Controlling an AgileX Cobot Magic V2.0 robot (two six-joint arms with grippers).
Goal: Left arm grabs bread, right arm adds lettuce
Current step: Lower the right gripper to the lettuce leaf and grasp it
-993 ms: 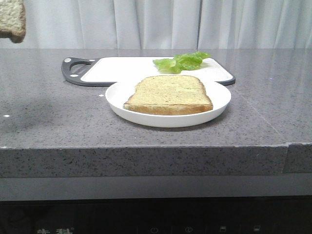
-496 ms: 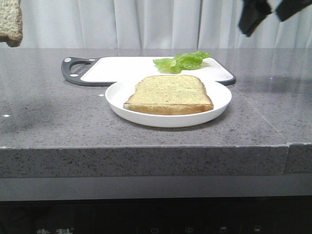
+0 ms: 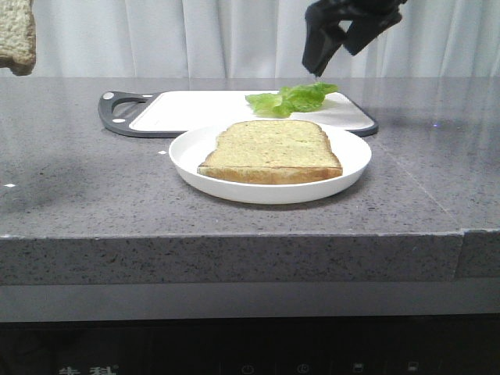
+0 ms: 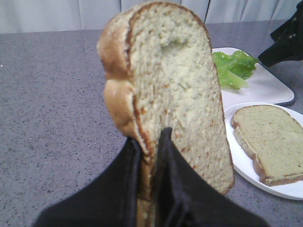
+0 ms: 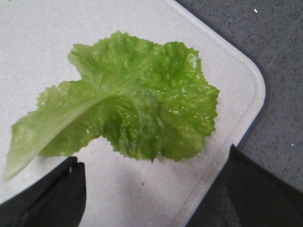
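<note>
While left hand (image 4: 150, 156) clamps bread (image 4: 173, 90) upright, right hand (image 5: 151, 189) spread wide above lettuce (image 5: 128, 109)

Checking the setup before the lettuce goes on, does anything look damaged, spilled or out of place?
Nothing spilled. The bread held by the left gripper has a shallow dent near its top. The lettuce lies flat on the cutting board, and the other slice sits squarely on the plate.

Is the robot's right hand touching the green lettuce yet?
Apart. In the right wrist view the right end effector is open, and white cutting board shows between its fingers and the lettuce.
</note>
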